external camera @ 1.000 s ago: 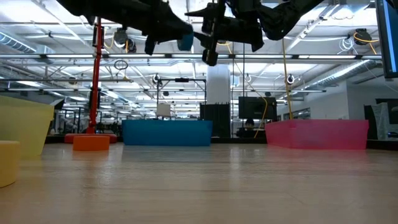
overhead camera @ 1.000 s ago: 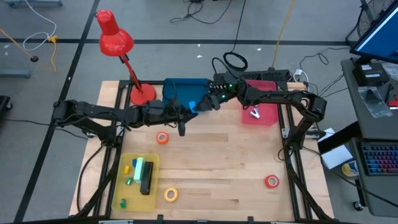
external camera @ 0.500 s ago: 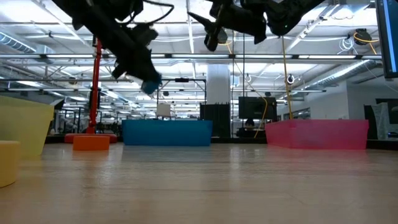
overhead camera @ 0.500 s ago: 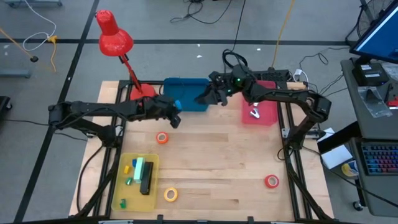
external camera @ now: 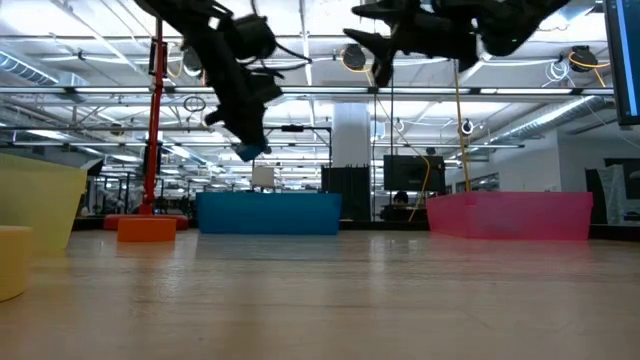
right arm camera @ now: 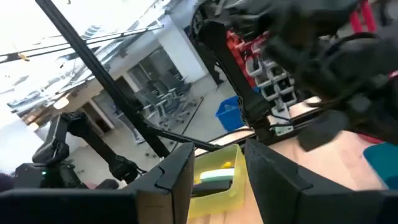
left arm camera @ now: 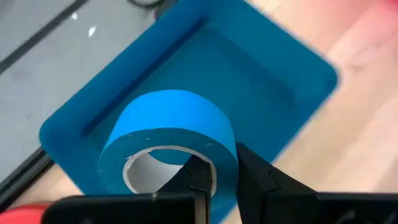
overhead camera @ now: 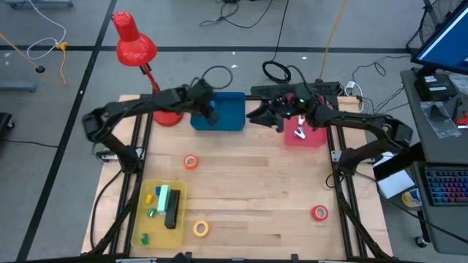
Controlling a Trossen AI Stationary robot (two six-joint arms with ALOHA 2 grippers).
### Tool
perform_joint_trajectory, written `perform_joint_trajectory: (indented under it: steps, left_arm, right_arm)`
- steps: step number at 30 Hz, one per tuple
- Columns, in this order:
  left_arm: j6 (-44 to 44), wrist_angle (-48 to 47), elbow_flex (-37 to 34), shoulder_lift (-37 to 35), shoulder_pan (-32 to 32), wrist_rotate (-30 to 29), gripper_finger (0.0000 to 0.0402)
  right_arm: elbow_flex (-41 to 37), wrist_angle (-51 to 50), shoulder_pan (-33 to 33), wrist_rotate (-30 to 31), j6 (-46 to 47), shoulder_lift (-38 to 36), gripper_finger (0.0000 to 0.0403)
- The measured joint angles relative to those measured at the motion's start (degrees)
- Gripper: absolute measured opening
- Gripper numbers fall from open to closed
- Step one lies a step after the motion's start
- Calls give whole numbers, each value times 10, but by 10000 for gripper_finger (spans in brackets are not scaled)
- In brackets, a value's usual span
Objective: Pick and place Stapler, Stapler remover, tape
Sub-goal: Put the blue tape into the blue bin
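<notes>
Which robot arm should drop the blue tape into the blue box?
The left arm. Its tool is already pinching the blue tape right above the blue box. The right tool holds nothing and hovers between the blue box and the pink box.

A robotics lab or open industrial workshop is showing here. A wooden desk point(overhead camera: 241, 197) is sitting in a metal frame on a grey taped floor with cables point(overhead camera: 248, 11) trailing across it. Beyond it, ceiling trusses point(external camera: 320, 92), strip lights and equipment racks are stretching through a large hall; a monitor point(overhead camera: 444, 40) is glowing alongside.
</notes>
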Motion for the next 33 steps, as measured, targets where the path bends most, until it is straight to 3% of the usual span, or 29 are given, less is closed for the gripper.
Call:
perform_joint_trajectory:
  steps: [7,12,20,27,33]
  left_arm:
    - [28,-97,115,117,45,29,37]
    - [29,-148,155,174,70,45,37]
    - [28,-185,162,216,85,51,37]
    - [28,-188,162,243,95,62,37]
    - [30,-187,162,260,110,68,37]
  right_arm:
    - [-107,44,-1,58,-35,-98,135]
    - [-164,51,-1,94,-65,-161,135]
    - [-224,52,0,98,-108,-235,137]
    - [-282,52,-1,156,-120,-286,138]
    - [-327,51,-10,170,-120,-336,138]
